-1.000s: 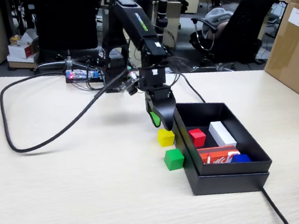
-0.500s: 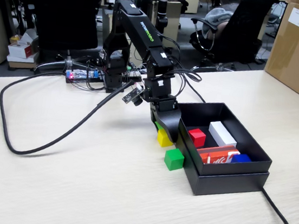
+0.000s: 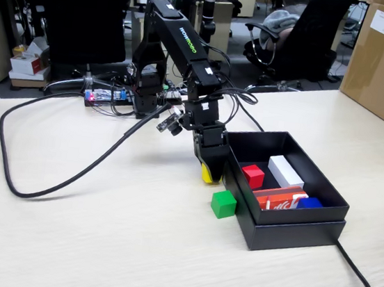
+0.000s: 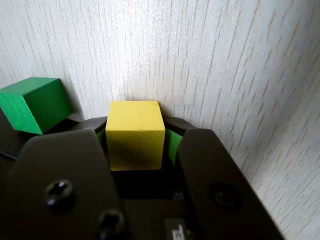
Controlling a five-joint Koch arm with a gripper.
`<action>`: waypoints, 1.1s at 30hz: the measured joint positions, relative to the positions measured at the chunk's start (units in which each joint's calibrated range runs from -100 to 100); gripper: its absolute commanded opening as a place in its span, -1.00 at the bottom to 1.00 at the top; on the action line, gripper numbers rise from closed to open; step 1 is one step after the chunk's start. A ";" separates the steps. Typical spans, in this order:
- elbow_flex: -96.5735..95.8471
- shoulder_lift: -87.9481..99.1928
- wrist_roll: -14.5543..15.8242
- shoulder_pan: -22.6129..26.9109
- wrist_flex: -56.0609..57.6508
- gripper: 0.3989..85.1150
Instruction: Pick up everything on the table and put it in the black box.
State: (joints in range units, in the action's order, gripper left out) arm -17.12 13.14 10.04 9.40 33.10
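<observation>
Red cube (image 3: 252,175) inside black box (image 3: 323,214)

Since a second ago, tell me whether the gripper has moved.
Yes. In the fixed view the gripper has come down toward the table and closer to the black box wall, and now straddles the yellow cube.

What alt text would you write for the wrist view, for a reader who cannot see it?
A yellow cube sits between the two black jaws of the end effector, on a pale wood-grain table. A green cube lies at the left edge of the view.
</observation>
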 measured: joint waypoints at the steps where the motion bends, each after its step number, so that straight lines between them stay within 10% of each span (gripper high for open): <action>1: -0.73 1.29 0.15 -0.15 0.00 -0.99; 18: 10.04 27.06 -0.49 1.47 16.03 -0.99; 33: 27.66 -3.75 1.51 6.50 16.26 -0.84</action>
State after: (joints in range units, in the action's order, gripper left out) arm 10.54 9.39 11.55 15.90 49.36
